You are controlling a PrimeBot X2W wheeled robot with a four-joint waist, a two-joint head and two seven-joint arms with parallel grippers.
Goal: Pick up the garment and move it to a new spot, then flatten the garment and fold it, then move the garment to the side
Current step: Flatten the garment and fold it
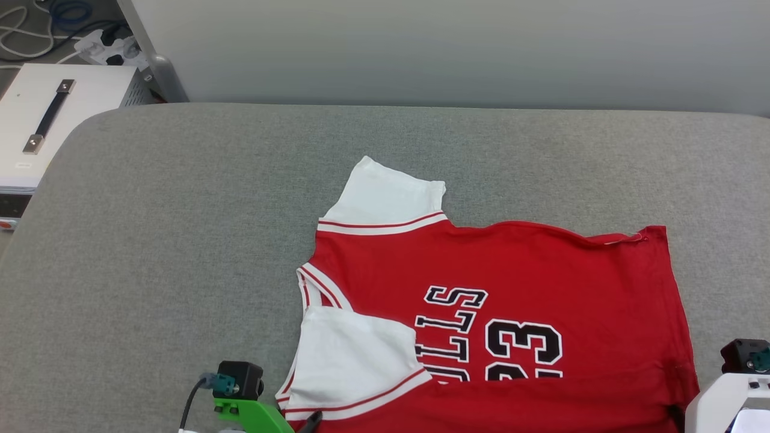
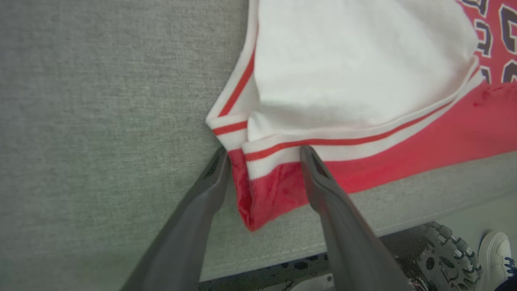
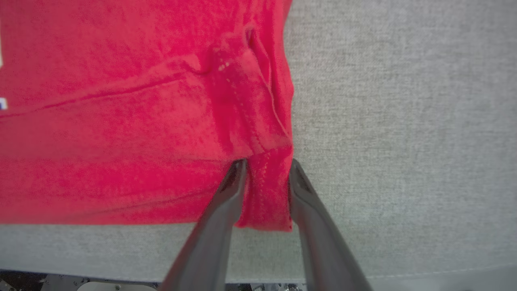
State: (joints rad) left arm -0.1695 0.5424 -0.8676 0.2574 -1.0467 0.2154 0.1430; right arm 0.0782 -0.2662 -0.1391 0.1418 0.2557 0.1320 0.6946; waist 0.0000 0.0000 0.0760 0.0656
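I see the grey fabric surface (image 1: 180,240) across most of the head view, with a pale wall (image 1: 451,48) behind it. The red jersey T-shirt (image 1: 511,270) lies on the surface at the near right part, with its neck side to my left and its hem to my right. Its near edge runs out of the bottom of the head view. A white box with a black handle (image 1: 54,114) stands beyond the left end of the surface, and behind it are cables (image 1: 36,24) which I cannot make out well.

The far white sleeve (image 1: 385,192) lies spread flat. The near white sleeve (image 1: 355,349) is turned in over the chest and hides the first letters of the black lettering (image 1: 451,325). A red fold covers the lower part of the number 23 (image 1: 523,349).

In the left wrist view the left pincer (image 2: 262,151) is released. Its fingers stand wide apart, one on each side of the red corner below the striped sleeve trim. In the right wrist view the right pincer (image 3: 265,163) is also parted, but less wide, and the stitched hem corner sits between its fingers and touches both.

Below the surface's edge the left wrist view shows a toothed wheel (image 2: 448,250) and part of a white shoe (image 2: 494,250), which is cut off by the frame.
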